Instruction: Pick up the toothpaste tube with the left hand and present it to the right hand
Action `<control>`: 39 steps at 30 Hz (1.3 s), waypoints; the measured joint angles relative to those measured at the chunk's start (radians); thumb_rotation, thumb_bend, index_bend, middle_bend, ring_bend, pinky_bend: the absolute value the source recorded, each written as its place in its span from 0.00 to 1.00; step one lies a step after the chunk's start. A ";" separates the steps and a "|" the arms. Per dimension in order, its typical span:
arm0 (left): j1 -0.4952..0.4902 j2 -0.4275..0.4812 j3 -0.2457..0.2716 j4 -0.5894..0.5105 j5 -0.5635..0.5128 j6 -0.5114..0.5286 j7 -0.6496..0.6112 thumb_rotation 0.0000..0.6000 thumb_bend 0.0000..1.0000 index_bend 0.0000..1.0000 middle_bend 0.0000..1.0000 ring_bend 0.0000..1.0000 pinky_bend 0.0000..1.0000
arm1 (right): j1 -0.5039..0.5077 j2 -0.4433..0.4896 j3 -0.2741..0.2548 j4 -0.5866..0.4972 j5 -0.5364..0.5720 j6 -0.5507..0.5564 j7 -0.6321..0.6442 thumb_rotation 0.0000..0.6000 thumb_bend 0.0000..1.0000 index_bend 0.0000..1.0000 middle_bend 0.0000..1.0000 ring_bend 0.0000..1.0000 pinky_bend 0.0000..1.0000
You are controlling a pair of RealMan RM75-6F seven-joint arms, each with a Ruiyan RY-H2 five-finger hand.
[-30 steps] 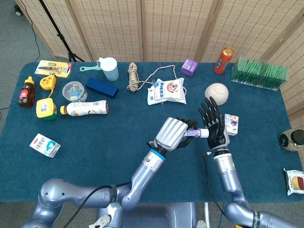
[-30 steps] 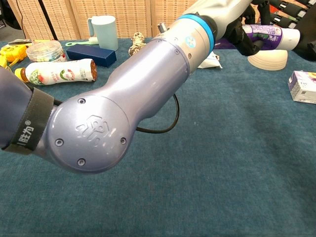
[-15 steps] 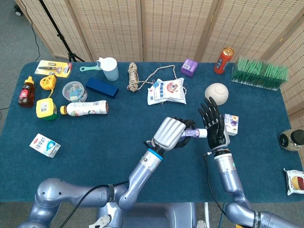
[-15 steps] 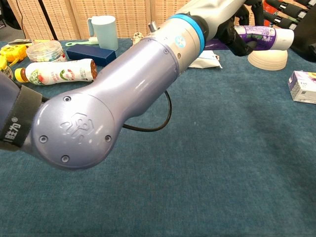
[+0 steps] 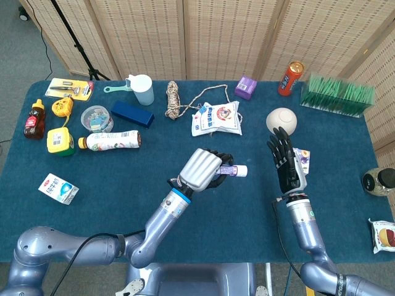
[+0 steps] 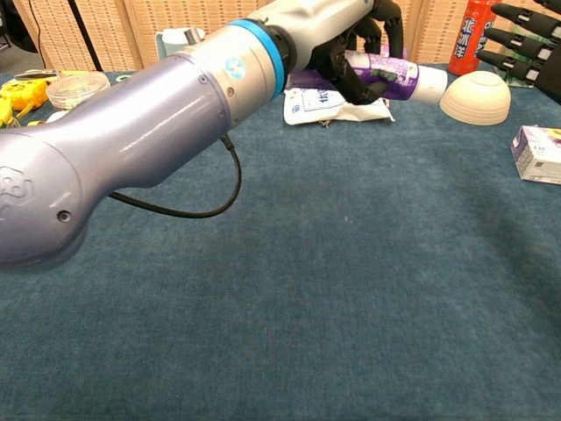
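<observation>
While the head view takes in the whole blue bench (image 5: 111,203), the chest view shows only part of it and the arm crossing it. From above, the left hand (image 5: 200,169) is closed around the toothpaste tube (image 5: 234,171), lifted over the middle of the bench with the white cap end sticking out toward the right hand (image 5: 287,165). That hand stands upright and released, fingers spread and holding nothing, apart from the tube with bare cloth between them. Only the tips of its dark fingers (image 6: 526,39) reach into the chest view at the upper right edge, so its palm cannot be judged there. The chest view does show what the head view hides: the dark fingers of the left hand (image 6: 364,53) wrapped over the purple body of the toothpaste tube (image 6: 399,74), which lies roughly level. Behind it in that view sit a white pouch (image 6: 329,103), an upturned white bowl (image 6: 474,96), an orange can (image 6: 472,35) and a small purple-and-white carton (image 6: 536,151). Bottles and a coil of rope show only from above.
</observation>
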 measured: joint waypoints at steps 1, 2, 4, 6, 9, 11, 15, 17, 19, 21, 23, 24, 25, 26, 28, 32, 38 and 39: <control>0.006 0.011 0.007 -0.008 -0.005 -0.004 0.005 1.00 0.57 0.68 0.57 0.55 0.59 | -0.001 0.003 -0.002 0.002 -0.001 0.000 -0.002 0.33 0.00 0.00 0.00 0.00 0.00; 0.013 0.026 0.016 -0.017 -0.013 -0.010 0.012 1.00 0.57 0.68 0.57 0.54 0.59 | -0.003 0.009 -0.004 0.005 -0.002 0.000 -0.006 0.33 0.00 0.00 0.00 0.00 0.00; 0.023 0.047 0.030 -0.030 -0.026 -0.022 0.022 1.00 0.57 0.67 0.57 0.54 0.59 | -0.006 0.019 -0.008 0.009 -0.003 -0.002 -0.011 0.33 0.00 0.00 0.00 0.00 0.00; 0.031 0.069 0.046 -0.043 -0.041 -0.038 0.031 1.00 0.57 0.66 0.56 0.53 0.59 | -0.008 0.026 -0.013 0.014 -0.006 -0.002 -0.019 0.33 0.00 0.00 0.00 0.00 0.00; 0.039 0.095 0.066 -0.059 -0.064 -0.063 0.045 1.00 0.57 0.64 0.55 0.51 0.59 | -0.012 0.037 -0.020 0.021 -0.010 -0.001 -0.033 0.33 0.00 0.00 0.00 0.00 0.00; 0.042 0.105 0.078 -0.066 -0.079 -0.075 0.053 1.00 0.57 0.60 0.53 0.48 0.58 | -0.016 0.044 -0.023 0.025 -0.011 0.003 -0.039 0.33 0.00 0.00 0.00 0.00 0.00; 0.043 0.120 0.093 -0.078 -0.109 -0.094 0.074 1.00 0.57 0.49 0.46 0.41 0.53 | -0.021 0.053 -0.025 0.028 -0.010 0.007 -0.040 0.33 0.00 0.00 0.00 0.00 0.00; 0.042 0.126 0.099 -0.082 -0.127 -0.102 0.086 1.00 0.57 0.45 0.44 0.39 0.51 | -0.022 0.057 -0.025 0.029 -0.010 0.008 -0.038 0.33 0.00 0.00 0.00 0.00 0.00; 0.040 0.130 0.103 -0.087 -0.143 -0.107 0.095 1.00 0.57 0.42 0.42 0.38 0.49 | -0.023 0.060 -0.024 0.029 -0.009 0.008 -0.036 0.33 0.00 0.00 0.00 0.00 0.00; 0.039 0.133 0.109 -0.092 -0.160 -0.112 0.104 1.00 0.57 0.37 0.39 0.35 0.46 | -0.025 0.065 -0.024 0.029 -0.009 0.009 -0.030 0.34 0.00 0.00 0.00 0.00 0.00; 0.037 0.137 0.117 -0.095 -0.172 -0.118 0.115 1.00 0.57 0.30 0.35 0.30 0.43 | -0.027 0.070 -0.024 0.031 -0.009 0.009 -0.028 0.34 0.00 0.00 0.00 0.00 0.00; 0.036 0.139 0.120 -0.097 -0.180 -0.121 0.120 1.00 0.57 0.28 0.33 0.29 0.41 | -0.027 0.072 -0.024 0.032 -0.009 0.008 -0.027 0.34 0.00 0.00 0.00 0.00 0.00; 0.035 0.143 0.124 -0.099 -0.190 -0.124 0.127 1.00 0.57 0.25 0.30 0.26 0.39 | -0.029 0.074 -0.025 0.034 -0.008 0.008 -0.025 0.34 0.00 0.00 0.00 0.00 0.00; 0.034 0.150 0.129 -0.103 -0.206 -0.129 0.136 1.00 0.57 0.21 0.27 0.23 0.36 | -0.031 0.079 -0.026 0.036 -0.008 0.008 -0.023 0.34 0.00 0.00 0.00 0.00 0.00; 0.031 0.162 0.135 -0.112 -0.231 -0.134 0.152 1.00 0.57 0.16 0.22 0.18 0.33 | -0.034 0.084 -0.027 0.036 -0.009 0.008 -0.018 0.34 0.00 0.00 0.00 0.00 0.00; 0.027 0.196 0.143 -0.141 -0.267 -0.131 0.175 1.00 0.56 0.07 0.12 0.08 0.28 | -0.037 0.096 -0.029 0.035 -0.015 0.010 -0.018 0.34 0.00 0.00 0.00 0.00 0.00; 0.058 0.256 0.142 -0.206 -0.262 -0.085 0.146 1.00 0.56 0.06 0.11 0.08 0.28 | -0.037 0.119 -0.039 0.040 -0.037 0.014 -0.046 0.34 0.00 0.00 0.00 0.00 0.00; 0.066 0.269 0.144 -0.217 -0.258 -0.076 0.140 1.00 0.56 0.06 0.11 0.08 0.28 | -0.037 0.124 -0.041 0.041 -0.040 0.015 -0.050 0.35 0.00 0.00 0.00 0.00 0.00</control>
